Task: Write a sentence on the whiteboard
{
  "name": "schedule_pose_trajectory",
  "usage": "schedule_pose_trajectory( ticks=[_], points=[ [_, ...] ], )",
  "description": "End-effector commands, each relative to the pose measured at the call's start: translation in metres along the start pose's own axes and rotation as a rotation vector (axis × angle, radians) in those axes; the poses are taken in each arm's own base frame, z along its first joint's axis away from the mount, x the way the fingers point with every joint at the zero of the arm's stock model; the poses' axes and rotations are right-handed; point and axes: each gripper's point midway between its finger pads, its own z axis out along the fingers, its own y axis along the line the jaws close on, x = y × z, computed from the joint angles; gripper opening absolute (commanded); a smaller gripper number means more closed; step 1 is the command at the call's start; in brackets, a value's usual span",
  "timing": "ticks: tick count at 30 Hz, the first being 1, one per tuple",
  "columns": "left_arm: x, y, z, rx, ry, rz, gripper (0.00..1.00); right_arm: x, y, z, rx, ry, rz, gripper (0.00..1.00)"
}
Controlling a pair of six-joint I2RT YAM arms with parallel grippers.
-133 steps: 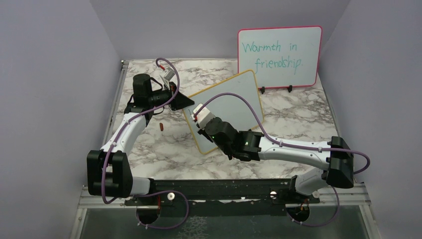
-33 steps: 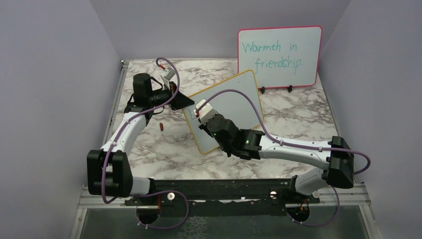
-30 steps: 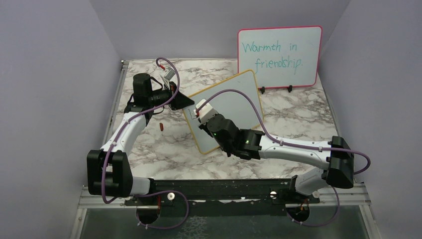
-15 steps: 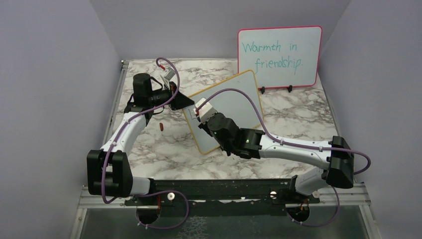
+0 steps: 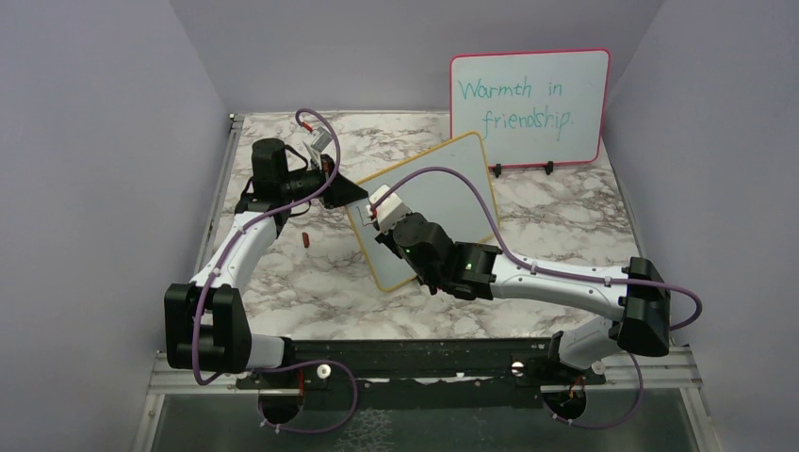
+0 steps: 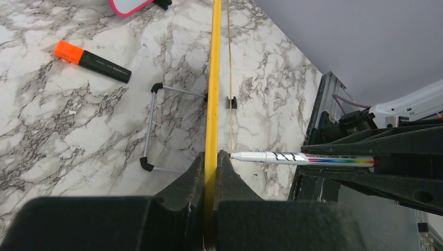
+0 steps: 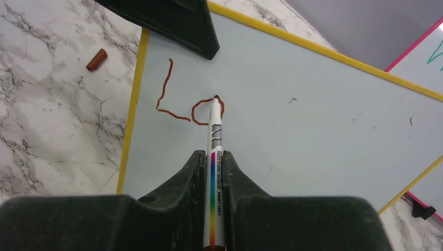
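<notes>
Your right gripper (image 7: 213,155) is clamped on a whiteboard marker (image 7: 215,136), its tip touching the whiteboard (image 7: 313,120) at the "o" of the sentence (image 7: 172,114), which reads only "Lo" in red-brown. Your left gripper (image 6: 211,156) pinches the whiteboard's top yellow edge, mid-table. A pink-framed board (image 5: 528,94) stands at the far right
</notes>
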Motion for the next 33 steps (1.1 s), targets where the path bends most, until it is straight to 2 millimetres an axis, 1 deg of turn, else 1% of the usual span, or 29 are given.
schedule_pose_trajectory(
  ticks=[1,17,26,33],
  points=[
    [0.023,0.008,0.008,-0.022,0.065,-0.007,0.00,0.000,0.005,0.003,-0.031,0.014,0.008,0.01],
    [0.024,0.009,0.008,-0.029,0.069,-0.006,0.00,0.004,0.006,-0.004,-0.057,0.027,0.012,0.01],
    [0.025,0.010,0.008,-0.034,0.071,-0.006,0.00,-0.004,-0.012,-0.015,-0.005,-0.012,0.026,0.01],
    [0.025,0.010,0.008,-0.034,0.073,-0.008,0.00,0.000,-0.019,-0.014,0.033,-0.007,0.021,0.01]
  ],
)
